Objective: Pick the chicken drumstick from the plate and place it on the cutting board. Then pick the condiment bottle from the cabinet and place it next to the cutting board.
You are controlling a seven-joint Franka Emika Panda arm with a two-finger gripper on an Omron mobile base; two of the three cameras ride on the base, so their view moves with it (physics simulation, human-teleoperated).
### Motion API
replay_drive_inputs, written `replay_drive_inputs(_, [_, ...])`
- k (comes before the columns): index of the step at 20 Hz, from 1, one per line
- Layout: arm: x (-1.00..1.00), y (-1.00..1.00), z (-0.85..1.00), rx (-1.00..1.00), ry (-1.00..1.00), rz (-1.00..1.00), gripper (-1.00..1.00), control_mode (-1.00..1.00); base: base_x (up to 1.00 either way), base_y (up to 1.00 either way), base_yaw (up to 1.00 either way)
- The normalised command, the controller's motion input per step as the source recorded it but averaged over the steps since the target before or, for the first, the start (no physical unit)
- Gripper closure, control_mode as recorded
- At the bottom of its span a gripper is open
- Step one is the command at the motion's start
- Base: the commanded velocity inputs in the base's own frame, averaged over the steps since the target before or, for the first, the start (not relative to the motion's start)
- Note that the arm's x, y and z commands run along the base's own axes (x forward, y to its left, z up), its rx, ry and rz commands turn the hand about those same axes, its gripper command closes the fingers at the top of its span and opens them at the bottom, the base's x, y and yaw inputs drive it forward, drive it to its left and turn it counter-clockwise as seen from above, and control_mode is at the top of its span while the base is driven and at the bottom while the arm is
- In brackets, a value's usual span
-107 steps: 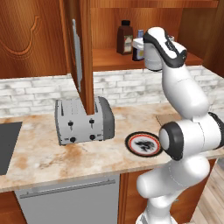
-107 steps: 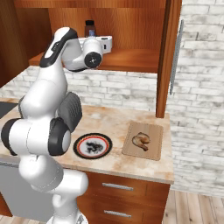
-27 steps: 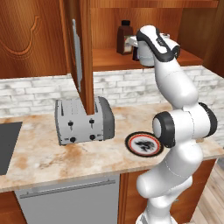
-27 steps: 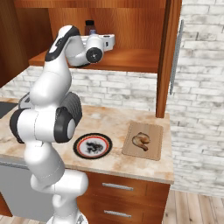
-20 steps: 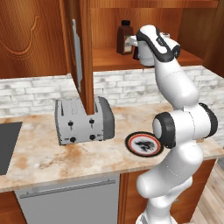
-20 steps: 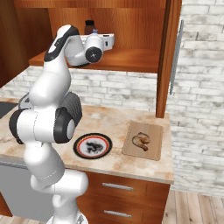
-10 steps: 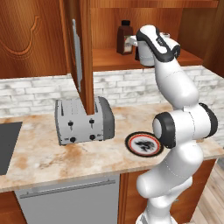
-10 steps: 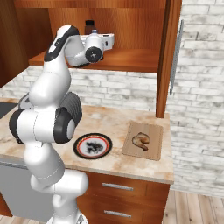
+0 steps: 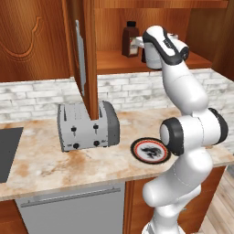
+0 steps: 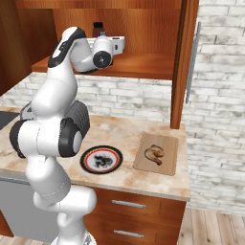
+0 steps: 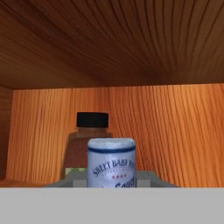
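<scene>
Drumstick [image 10: 155, 153] was already on the cutting board [image 10: 170, 165], so the gripper [image 11: 112, 181] was up in the cabinet [image 10: 143, 64], clamped narrow around the condiment bottle [image 11: 111, 162] to pull it off the shelf.

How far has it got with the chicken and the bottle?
The first half looks done: the drumstick lies on the board, and the plate holds nothing. Now the pincer is up in the cabinet, shut on the condiment bottle, with a taller bottle behind it. Left to do: carry the condiment bottle down and set it beside the board.
</scene>
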Motion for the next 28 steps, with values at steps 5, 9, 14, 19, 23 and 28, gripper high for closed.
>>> replay_drive_inputs(5, [-0.17, 0.00, 0.14, 0.00, 0.00, 0.00, 1.00, -1.00, 0.00, 0.00, 0.00])
replay_drive_inputs(9, [-0.25, 0.00, 0.11, 0.00, 0.00, 0.00, 1.00, -1.00, 0.00, 0.00, 0.00])
replay_drive_inputs(14, [-0.29, -0.02, 0.08, 0.00, 0.01, 0.00, 1.00, -1.00, 0.00, 0.00, 0.00])
replay_drive_inputs(19, [-0.30, -0.06, 0.05, 0.00, 0.03, -0.01, 1.00, -1.00, 0.00, 0.00, 0.00])
replay_drive_inputs(23, [-0.28, -0.08, 0.03, 0.00, 0.04, -0.02, 1.00, -1.00, 0.00, 0.00, 0.00])
replay_drive_inputs(28, [-0.30, -0.10, 0.03, 0.00, 0.03, -0.02, 1.00, -1.00, 0.00, 0.00, 0.00])
